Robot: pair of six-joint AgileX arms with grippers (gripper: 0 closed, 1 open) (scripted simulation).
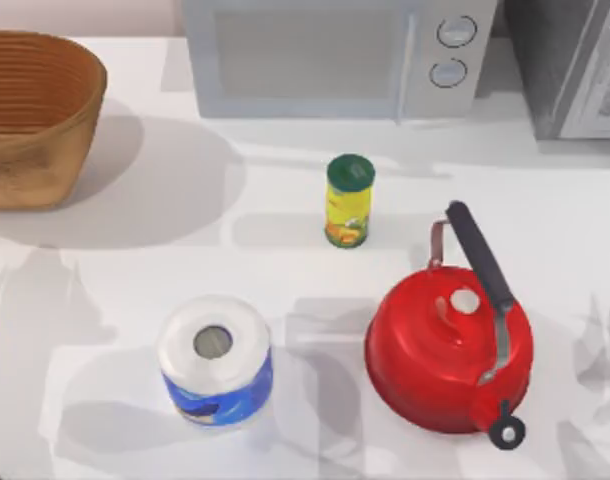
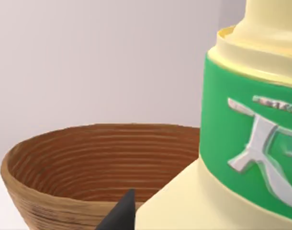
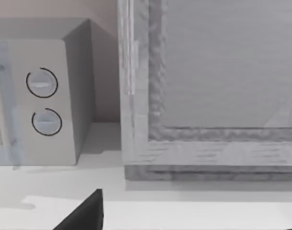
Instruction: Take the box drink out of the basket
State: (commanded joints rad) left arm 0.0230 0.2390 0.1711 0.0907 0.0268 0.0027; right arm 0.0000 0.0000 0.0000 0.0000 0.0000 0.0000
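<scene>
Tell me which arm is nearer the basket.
Left. The left wrist view looks into the basket from close by, with the box drink right at the left hand. The right arm faces the grey box right of the microwave, on the table's far side.

We note a brown ribbed basket (image 1: 30, 115); pale yellow box drink (image 2: 241, 143) with green band and silver mark; red kettle (image 1: 447, 345), black handle; yellow can (image 1: 349, 201), green lid; white paper roll (image 1: 215, 360), blue wrapper; grey microwave (image 1: 330, 55); white table (image 1: 285, 270).
</scene>
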